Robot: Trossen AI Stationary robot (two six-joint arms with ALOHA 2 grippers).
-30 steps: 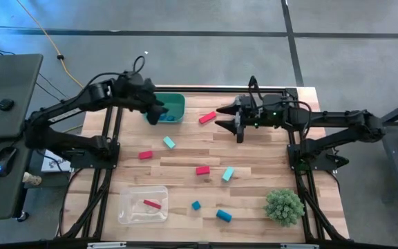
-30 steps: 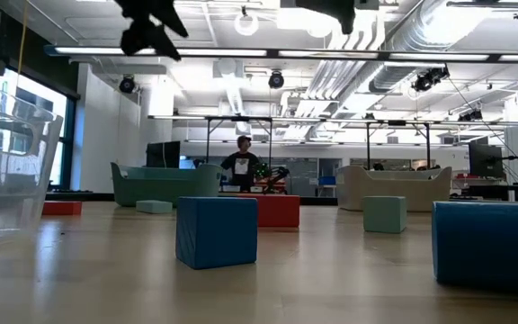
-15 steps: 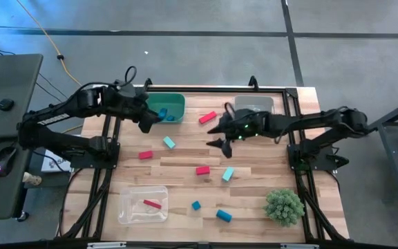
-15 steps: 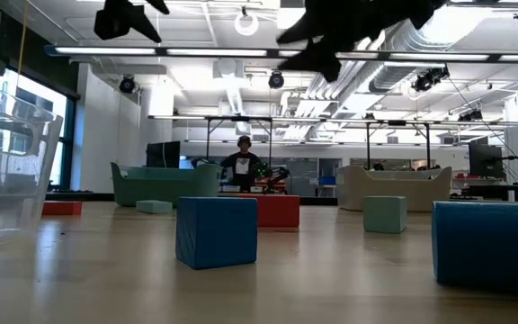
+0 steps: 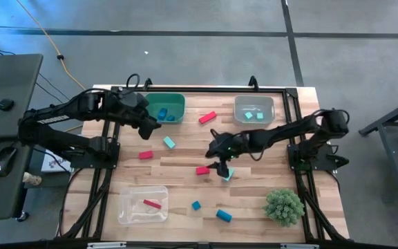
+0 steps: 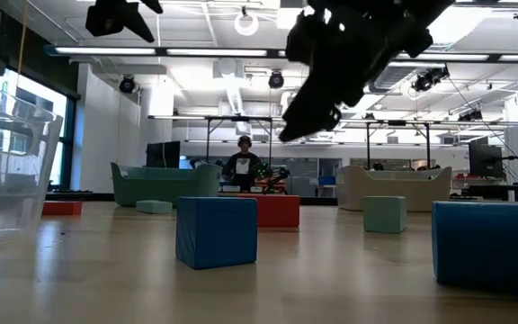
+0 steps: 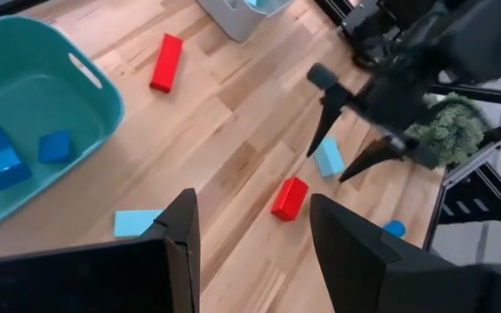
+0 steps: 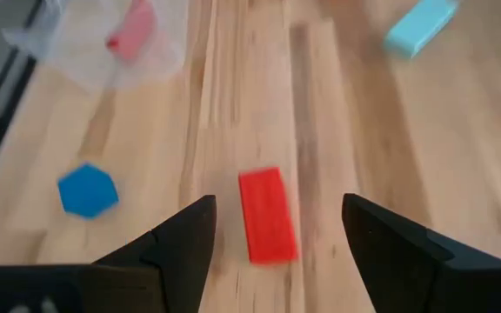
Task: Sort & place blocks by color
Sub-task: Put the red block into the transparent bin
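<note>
- Right claw (image 5: 221,160) spread wide and empty, hanging low over the middle of the worktop (image 5: 254,200), with a short red bar (image 8: 266,214) lying flat between its two fingers and not yet touched.
- Red bar (image 5: 202,170) probably light, rigid and smooth-sided — likely to skate on the wood if nudged; best pinched across its narrow width, on the two long faces, near the middle.
- Just beside it, a teal block (image 5: 227,174), close enough to be bumped by one finger on the way down.
- Left claw (image 5: 152,124) also parted and carrying nothing, near the green bin (image 5: 179,102), which holds two blue blocks (image 7: 20,153).
- Farther out: a clear bin (image 5: 133,196) with one red piece inside, and a grey bin (image 5: 241,104) holding teal pieces.
- Loose on the wood — a second teal block (image 5: 168,142), a small red block (image 5: 145,155), a red bar near the far edge (image 5: 207,117), and two blue pieces (image 5: 196,205) toward the near edge.
- Spiky green plant ball (image 5: 284,206) at the near right corner, well apart from the work.
</note>
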